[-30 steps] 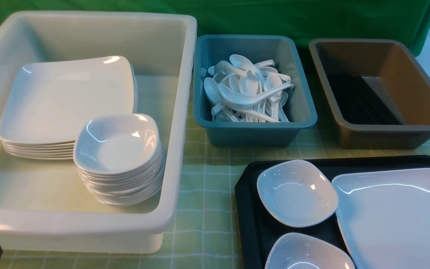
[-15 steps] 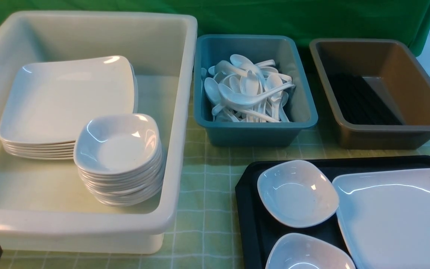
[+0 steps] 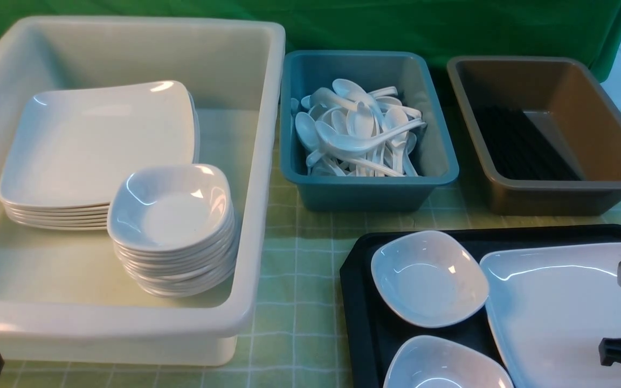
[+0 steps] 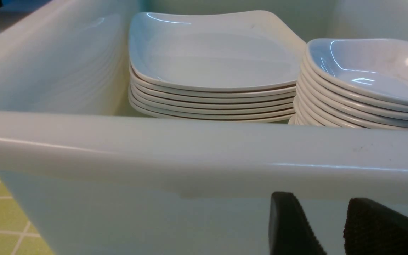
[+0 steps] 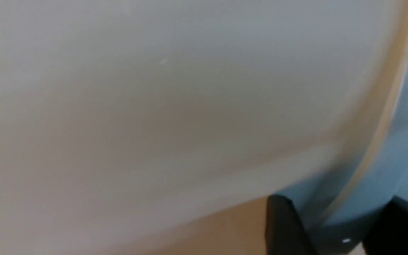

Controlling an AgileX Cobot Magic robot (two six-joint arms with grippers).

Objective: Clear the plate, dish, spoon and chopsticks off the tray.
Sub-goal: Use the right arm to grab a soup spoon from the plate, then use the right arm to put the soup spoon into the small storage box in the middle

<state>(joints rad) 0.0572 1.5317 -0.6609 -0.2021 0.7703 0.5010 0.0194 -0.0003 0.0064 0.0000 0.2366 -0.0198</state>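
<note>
- Step, as I read it: right gripper [image 5: 335,216] is taking hold of a white spoon, for the first lift off the tray [image 3: 354,323].
- Jaw state: the right jaws stand apart in the right wrist view, with a spoon's handle running between them. Can't tell whether the pads touch it.
- Other arm: left gripper [image 4: 335,226] has its jaws part open and holds nothing. It sits low outside the near wall of the white bin [image 3: 259,161].
- Plate location: flat on the right half of the tray, left edge just beside the far dish [image 3: 429,277] and the near dish [image 3: 445,366].
- Cutlery: no spoon or chopsticks visible on the part of the tray in the front view. The blue tub [image 3: 367,191] holds a pile of spoons [image 3: 359,134]; the brown tub [image 3: 553,199] holds dark sticks [image 3: 521,145].
- Grip: the handle looks glossy. Get one pad fully on each side of it before closing, since a tip-only pinch likely slips.
- Lift: raise the gripped handle first, then clear the tray's raised rim. Keep the tilt low and don't drag left, or the spoon bumps the plate.
- Destination, my guess: the blue tub, with the other spoons.
</note>
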